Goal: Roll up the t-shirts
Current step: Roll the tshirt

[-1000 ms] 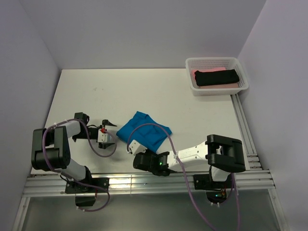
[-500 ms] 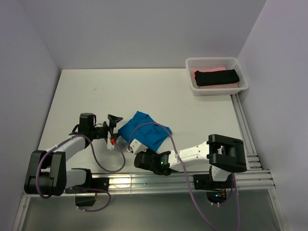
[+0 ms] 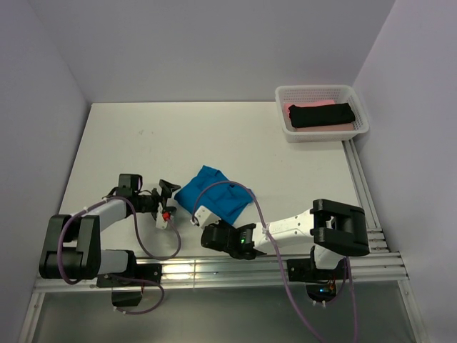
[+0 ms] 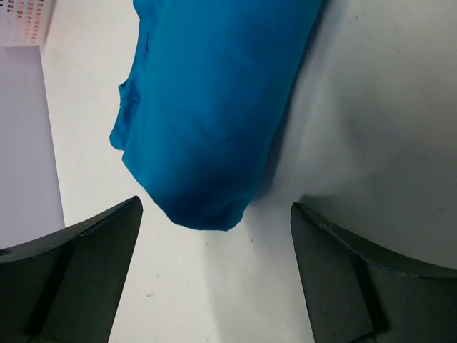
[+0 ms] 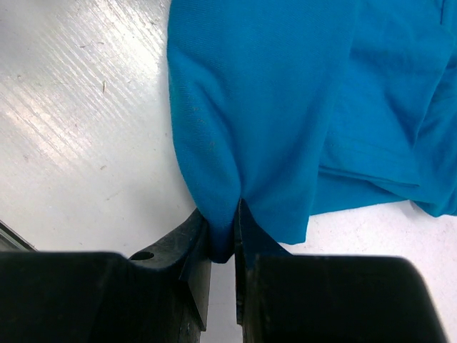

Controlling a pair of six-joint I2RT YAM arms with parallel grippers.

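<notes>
The turquoise-blue t-shirt (image 3: 214,193) lies folded on the white table, near the front centre. My right gripper (image 3: 202,214) is shut on its near edge; the right wrist view shows a fold of the blue cloth (image 5: 271,107) pinched between the fingers (image 5: 196,243). My left gripper (image 3: 168,196) is open just left of the shirt's left end; in the left wrist view the blue cloth (image 4: 214,107) lies ahead of the wide-apart fingers (image 4: 86,257), not touching them. A black t-shirt (image 3: 321,114) lies on a pink one (image 3: 303,107) in the basket.
The white mesh basket (image 3: 360,114) stands at the table's back right corner. A metal rail (image 3: 214,271) runs along the near edge and another along the right edge (image 3: 364,193). Purple walls enclose the table on three sides.
My left arm swung from the left toward the shirt, and its open gripper now faces the shirt's left end. My right gripper stayed shut on the shirt's near edge, barely moving.
</notes>
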